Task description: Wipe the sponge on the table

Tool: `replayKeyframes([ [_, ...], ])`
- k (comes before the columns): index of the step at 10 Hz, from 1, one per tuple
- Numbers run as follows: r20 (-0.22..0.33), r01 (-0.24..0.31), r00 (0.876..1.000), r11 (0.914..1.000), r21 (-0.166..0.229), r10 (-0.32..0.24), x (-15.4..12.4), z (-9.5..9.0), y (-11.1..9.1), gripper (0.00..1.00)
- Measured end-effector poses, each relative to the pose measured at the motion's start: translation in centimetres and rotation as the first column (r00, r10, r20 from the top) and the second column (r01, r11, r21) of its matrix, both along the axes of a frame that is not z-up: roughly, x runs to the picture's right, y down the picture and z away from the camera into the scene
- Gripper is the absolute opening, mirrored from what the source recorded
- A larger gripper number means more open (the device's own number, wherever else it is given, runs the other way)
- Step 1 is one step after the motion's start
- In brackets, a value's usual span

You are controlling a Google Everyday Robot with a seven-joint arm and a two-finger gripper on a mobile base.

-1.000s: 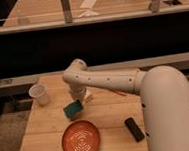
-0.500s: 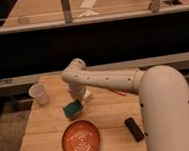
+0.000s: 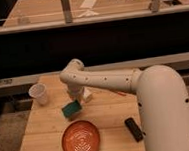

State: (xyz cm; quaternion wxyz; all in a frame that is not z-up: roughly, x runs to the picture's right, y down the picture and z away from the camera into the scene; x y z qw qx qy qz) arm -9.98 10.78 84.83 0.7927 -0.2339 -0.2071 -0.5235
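bent arm (image 3: 108, 81), end effector (image 3: 76, 97) over sponge (image 3: 71, 109)

We see the hand (image 3: 76, 98) poised over the table (image 3: 43, 130), just above the sponge (image 3: 71, 109); an orange plate (image 3: 81, 140), a cup (image 3: 38, 93) and a black block (image 3: 134, 128) lie nearby.

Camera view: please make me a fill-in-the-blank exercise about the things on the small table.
The green sponge lies on the table just behind the ____ plate.
The claw is lowered right above the sponge, away from the ____ block near the front right corner.
The pale cup stands at the table's ____ edge, as pictured.
Missing words: orange; black; left.
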Motion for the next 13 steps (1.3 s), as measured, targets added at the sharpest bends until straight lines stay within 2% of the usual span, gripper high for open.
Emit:
replayKeyframes([
  [5,0.003,0.01,1.0,0.9999,0.003,-0.01,-0.7,-0.31,0.45,0.04],
  [13,0.003,0.008,1.0,1.0,0.004,-0.008,0.27,-0.51,0.73,0.04],
])
